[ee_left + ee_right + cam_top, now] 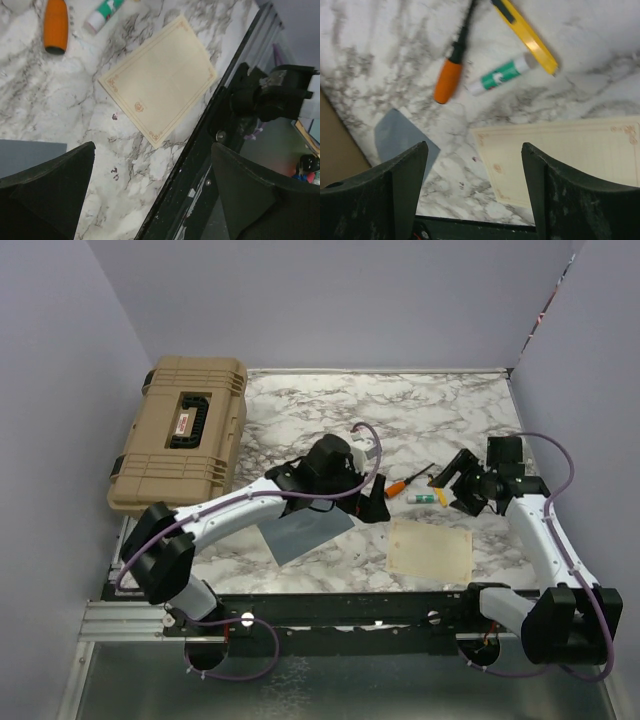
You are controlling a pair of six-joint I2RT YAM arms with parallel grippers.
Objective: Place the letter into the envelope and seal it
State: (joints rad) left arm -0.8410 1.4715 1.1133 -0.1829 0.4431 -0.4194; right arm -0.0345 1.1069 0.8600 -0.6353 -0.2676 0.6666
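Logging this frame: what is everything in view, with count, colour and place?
table: one, white-grey marble, under everything
case: one, tan with a black handle, far left of the table
envelope: one, grey-blue, near edge, partly under the left arm
letter: one, cream, near edge, right of the envelope
screwdriver: one, orange handle, mid-table beyond the letter
glue stick: one, white and green, right of the screwdriver
flat tool: one, yellow, beside the glue stick
left gripper: one, black, open, above the table near the envelope
right gripper: one, black, open, above the letter's far edge
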